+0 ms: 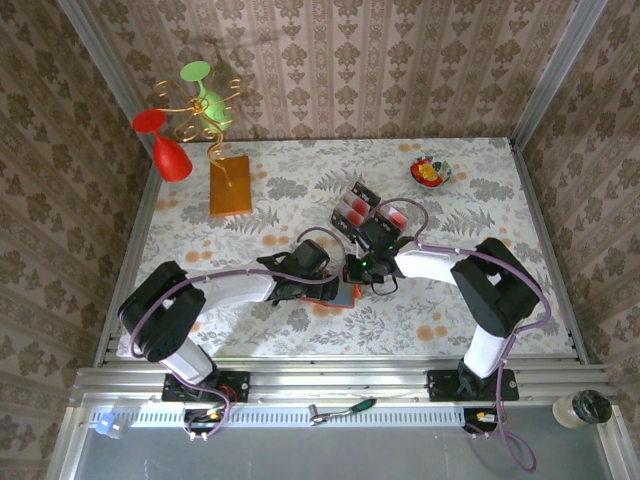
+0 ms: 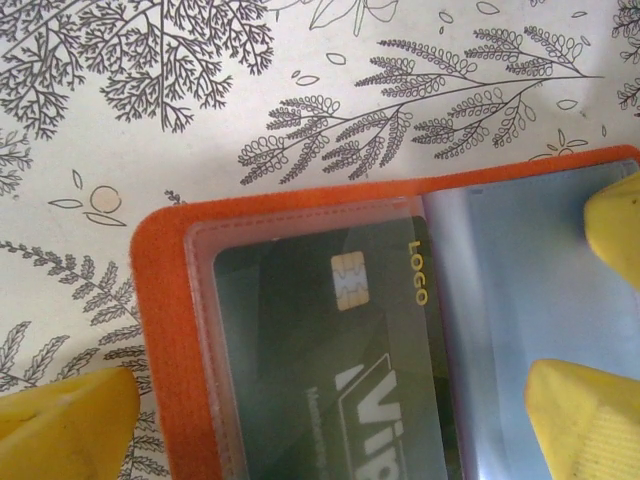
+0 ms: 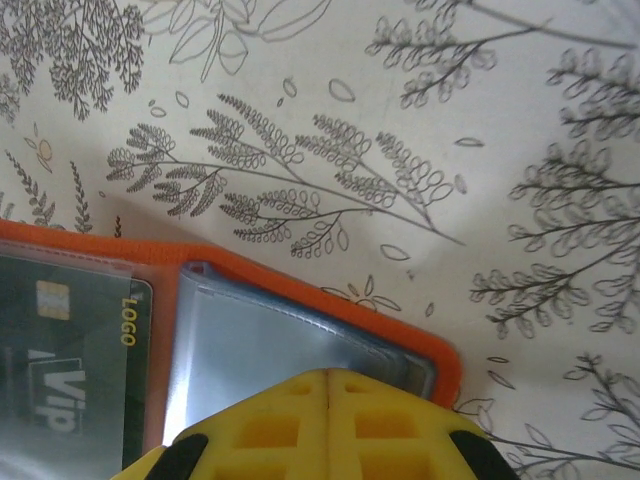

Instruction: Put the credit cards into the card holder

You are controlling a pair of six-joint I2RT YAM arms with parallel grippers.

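Orange and leather-like, the card holder lies open and flat on the pale tablecloth, which is printed with fine grey ferns. In the overhead view it sits between the two wrists. Its inside is smooth grey-blue, with a clear plastic sleeve over the left half. Under the sleeve sits a dark glossy card bearing a gold chip, "LOGO" in gold and white letters reading "VIP". The left gripper has its yellow fingers spread wide, straddling the holder. The right gripper has its ribbed yellow tips pressed together at the grey-blue pocket's edge. Rectangular red-and-black credit cards lie fanned just beyond the grippers.
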